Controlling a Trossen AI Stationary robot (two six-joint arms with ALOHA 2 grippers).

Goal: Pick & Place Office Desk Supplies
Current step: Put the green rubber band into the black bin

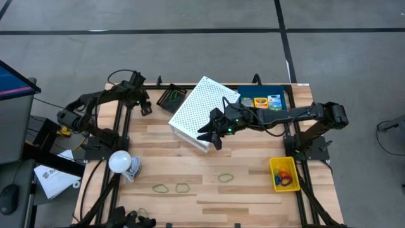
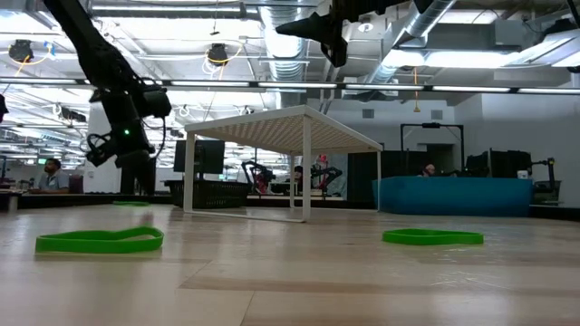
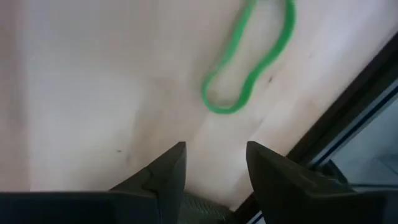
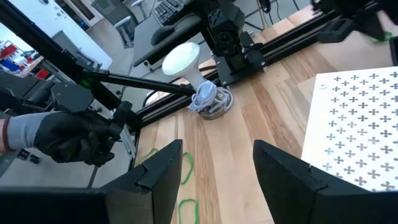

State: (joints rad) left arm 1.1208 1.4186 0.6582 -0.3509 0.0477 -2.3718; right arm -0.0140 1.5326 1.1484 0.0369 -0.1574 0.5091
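From above, three green rubber-band loops (image 1: 182,187) lie in a row across the wooden table (image 1: 247,202), long axes running left-right. The yellow mesh tray (image 1: 283,173) holds orange and blue loops; the blue tray (image 1: 262,100) holds crayon packs (image 1: 260,102); the black tray (image 1: 169,98) holds a green loop. The right gripper (image 1: 215,134) hangs part open over the white perforated riser (image 1: 201,111).

Low view: two green loops lie flat before a workshop room.

Left wrist: the left gripper (image 3: 213,168) stands open, empty, above one green loop (image 3: 247,59).

Right wrist: a gloved hand (image 4: 59,138) shows near a white bulb (image 4: 186,62).
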